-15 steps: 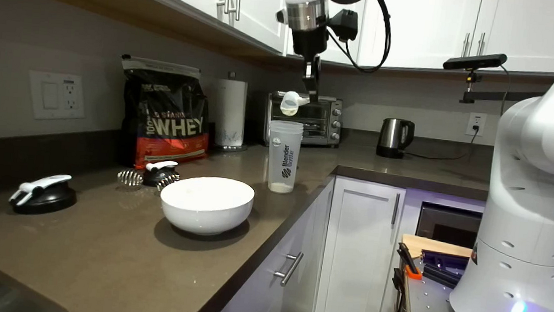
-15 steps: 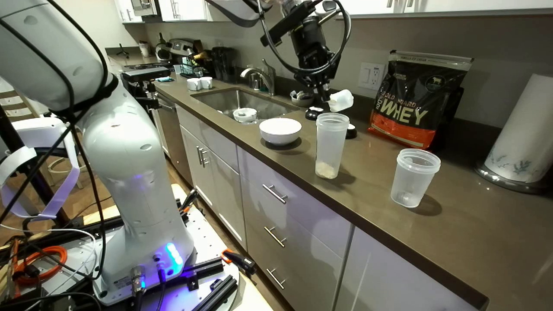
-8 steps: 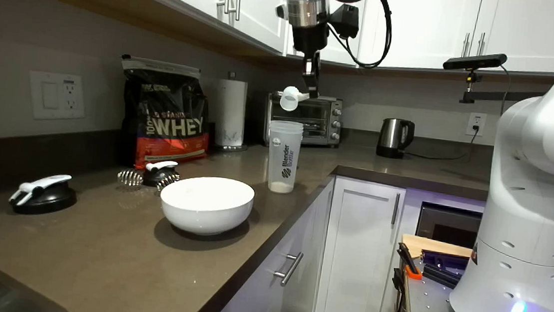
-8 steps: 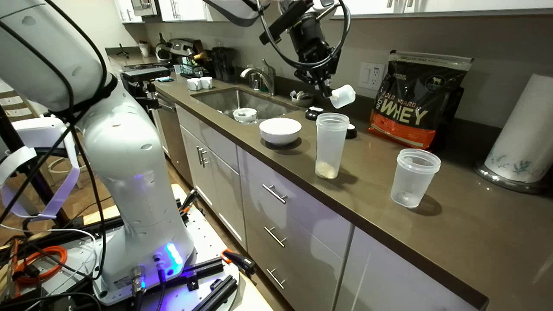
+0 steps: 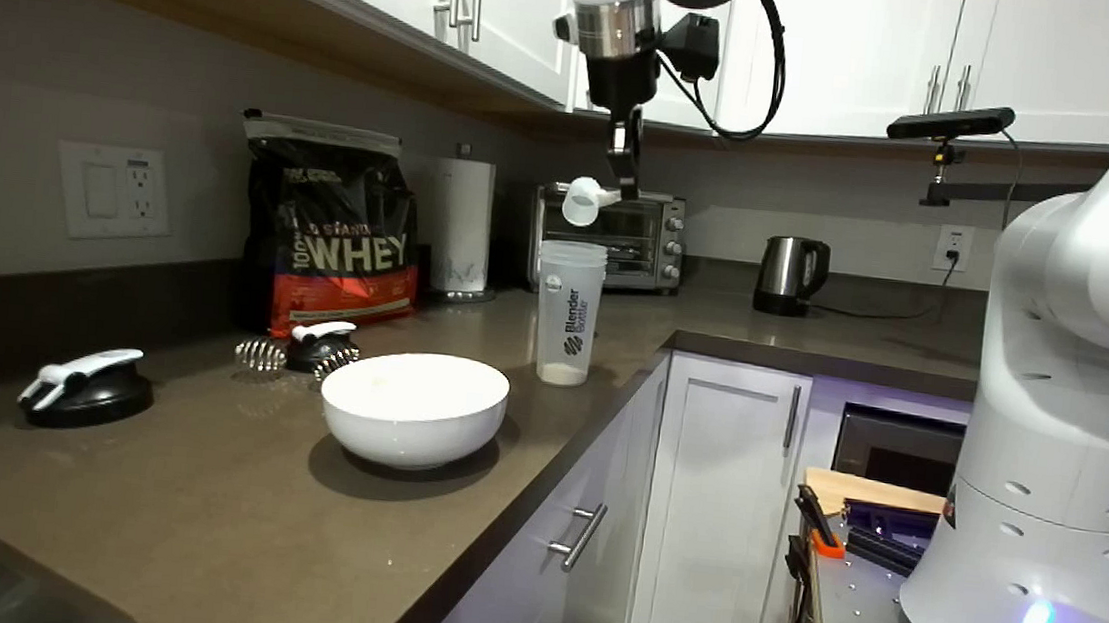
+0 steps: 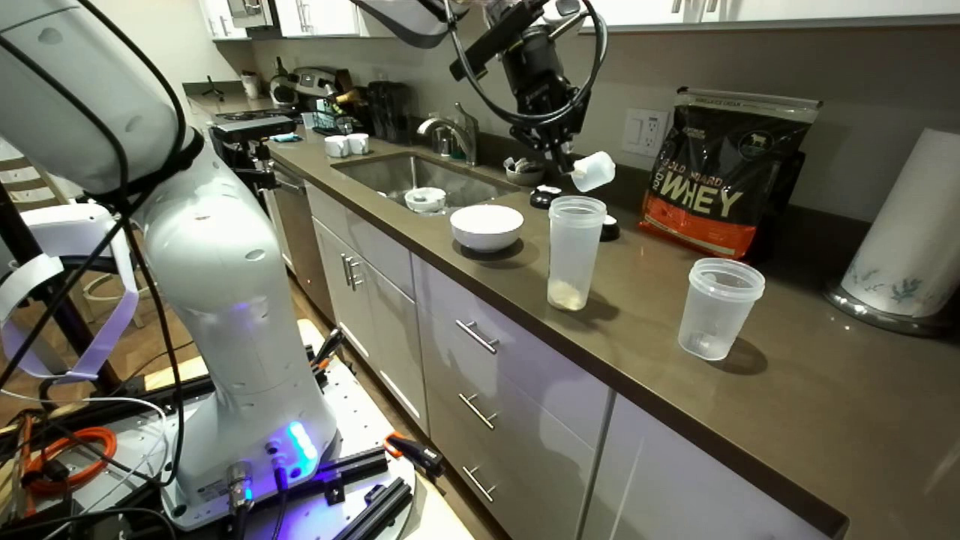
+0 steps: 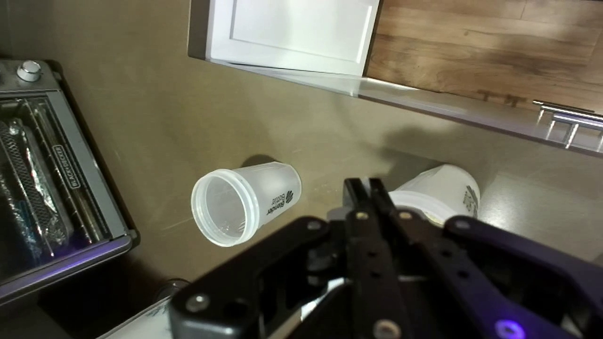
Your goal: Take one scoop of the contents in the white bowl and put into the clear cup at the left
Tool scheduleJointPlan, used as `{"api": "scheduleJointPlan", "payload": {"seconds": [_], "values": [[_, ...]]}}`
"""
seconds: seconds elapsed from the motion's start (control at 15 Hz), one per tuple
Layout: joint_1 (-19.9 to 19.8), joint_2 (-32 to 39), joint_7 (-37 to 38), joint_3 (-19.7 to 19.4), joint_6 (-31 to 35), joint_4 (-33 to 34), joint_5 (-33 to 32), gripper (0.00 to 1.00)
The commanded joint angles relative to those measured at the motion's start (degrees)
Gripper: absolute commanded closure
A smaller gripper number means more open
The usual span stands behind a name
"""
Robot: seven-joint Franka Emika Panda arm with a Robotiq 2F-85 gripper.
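My gripper [image 5: 628, 194] is shut on the handle of a white scoop [image 5: 584, 202]. It holds the scoop tipped, mouth downward, above the rim of the clear cup [image 5: 570, 308]. In an exterior view the scoop [image 6: 594, 171] hangs close above the clear cup [image 6: 574, 247]. Pale powder [image 6: 566, 295] lies in the cup's bottom. In the wrist view a thin white handle shows between the fingertips [image 7: 354, 193], and the cup [image 7: 447, 186] is partly behind them. The white bowl [image 5: 412, 420] stands on the counter; the powder inside it barely shows.
A second clear cup [image 6: 718, 311], without powder, stands farther along the counter. A whey bag [image 5: 341, 233], paper-towel roll [image 5: 462, 223], black lids [image 5: 91, 389], toaster oven [image 5: 621, 242] and kettle [image 5: 789, 275] stand around. Upper cabinets [image 5: 838, 55] hang near the arm.
The scoop has risen slightly and come partly back down, staying tipped over the cup. Powder seen at the scoop's lower edge a second ago no longer shows there. The gripper stays shut.
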Motion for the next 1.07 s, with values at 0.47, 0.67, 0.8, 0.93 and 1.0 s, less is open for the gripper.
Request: {"api": "scheduleJointPlan", "payload": {"seconds": [0.47, 0.67, 0.8, 0.93, 1.0], "values": [[2.2, -0.6, -0.5, -1.3, -0.1, 0.3, 8.3, 0.99], [2.3, -0.6, -0.4, -1.5, 0.1, 0.5, 9.9, 0.99], [2.4, -0.6, -0.6, -2.0, 0.3, 0.8, 11.6, 0.99], [2.6, -0.5, -0.9, -2.9, 0.7, 1.1, 14.8, 0.99], [2.7, -0.5, -1.1, -3.3, 1.0, 1.3, 16.5, 0.99]]}}
